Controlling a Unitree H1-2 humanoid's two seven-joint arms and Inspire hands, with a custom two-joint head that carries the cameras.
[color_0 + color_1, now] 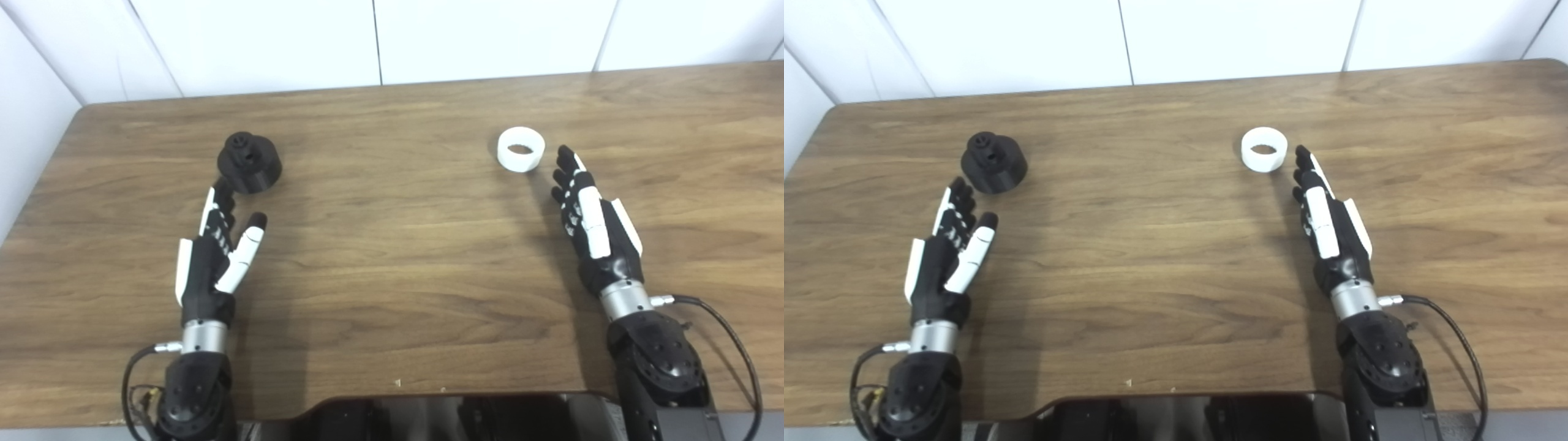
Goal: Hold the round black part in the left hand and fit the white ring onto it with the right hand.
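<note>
Your left hand point(211, 257) lies low over the wooden table point(392, 257) with its fingers stretched out and a little apart, the thumb splayed to the right, and it holds nothing. The round black part point(249, 163) sits straight ahead of those fingertips, on the far side, just beyond them; from these views you cannot tell whether the tips touch its wall or stop short. It stands upright on its wide base with the narrower stub pointing up, so its axis is vertical and you come at it from the near side.

Your right hand point(593, 220) is likewise flat and extended, empty, fingers pointing away from you and slightly left. The white ring point(521, 149) rests with its hole facing up, just beyond and to the left of those fingertips, apart from them by a small gap.

Each hand is the nearer one to its own piece, and the two pieces lie well apart across the table. Neither is grasped yet, so the likely first step is to reach forward with the left and close round the black part's side.
</note>
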